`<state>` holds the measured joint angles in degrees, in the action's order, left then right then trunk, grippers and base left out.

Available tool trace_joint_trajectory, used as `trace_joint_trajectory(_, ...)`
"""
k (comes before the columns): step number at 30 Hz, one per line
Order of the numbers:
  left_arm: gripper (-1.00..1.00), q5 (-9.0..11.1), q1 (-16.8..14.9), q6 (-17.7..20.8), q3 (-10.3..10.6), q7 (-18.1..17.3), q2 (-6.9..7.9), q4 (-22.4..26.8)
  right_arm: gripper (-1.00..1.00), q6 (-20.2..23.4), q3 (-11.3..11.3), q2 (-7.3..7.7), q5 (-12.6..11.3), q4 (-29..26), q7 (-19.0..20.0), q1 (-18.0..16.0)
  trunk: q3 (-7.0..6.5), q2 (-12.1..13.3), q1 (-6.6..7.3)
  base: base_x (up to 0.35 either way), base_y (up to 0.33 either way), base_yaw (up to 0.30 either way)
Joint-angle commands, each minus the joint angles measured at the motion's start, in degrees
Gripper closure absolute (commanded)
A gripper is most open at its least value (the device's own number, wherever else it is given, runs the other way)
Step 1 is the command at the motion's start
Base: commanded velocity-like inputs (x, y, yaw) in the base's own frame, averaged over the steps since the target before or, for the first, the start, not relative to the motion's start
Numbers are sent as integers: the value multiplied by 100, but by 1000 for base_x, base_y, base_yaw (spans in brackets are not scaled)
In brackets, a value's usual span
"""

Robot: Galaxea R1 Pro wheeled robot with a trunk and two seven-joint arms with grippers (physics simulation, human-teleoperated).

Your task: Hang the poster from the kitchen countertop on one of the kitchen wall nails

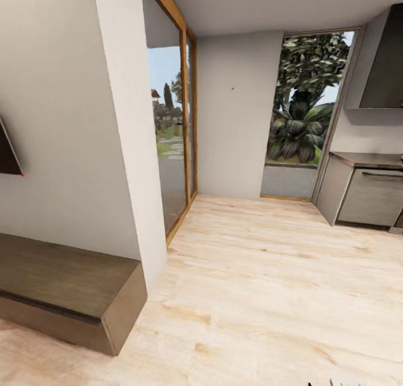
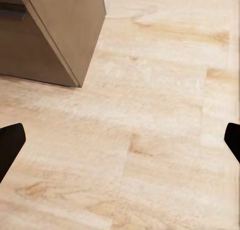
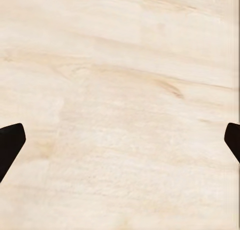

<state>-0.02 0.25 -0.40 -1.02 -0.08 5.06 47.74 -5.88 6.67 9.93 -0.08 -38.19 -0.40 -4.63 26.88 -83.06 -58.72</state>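
Observation:
The poster is out of view. An end of the kitchen countertop (image 1: 370, 159) shows at the far right of the head view, over grey cabinets. A tiny dark dot (image 1: 233, 88) sits high on the far wall between the two windows; it is too small to identify. My left gripper (image 2: 120, 145) is open above the pale wooden floor, its dark fingertips (image 2: 10, 142) wide apart with nothing between them. My right gripper (image 3: 120, 145) is likewise open over bare floor, empty.
A low dark-brown wooden bench (image 1: 67, 288) runs along the left wall; its corner (image 2: 65, 34) lies close to my left gripper. A wall pillar (image 1: 134, 122) juts out beside tall windows (image 1: 168, 128). A dark wall cabinet (image 1: 386, 61) hangs above the counter. Light wood floor (image 1: 263, 285) stretches ahead.

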Motion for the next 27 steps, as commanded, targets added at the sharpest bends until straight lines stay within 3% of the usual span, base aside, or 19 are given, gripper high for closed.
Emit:
trace_joint_trajectory(1,-100,-1,2,-4,-3,-1,0,7,-100,-18,-1,0,-1,6,-7,-3,5,-2,-1,177,-153,-58)
trace_joint_trajectory(27,-100,0,2,-2,-3,-1,-4,7,-100,-23,-8,3,9,17,-12,-3,5,-2,-1,231,-236,-241)
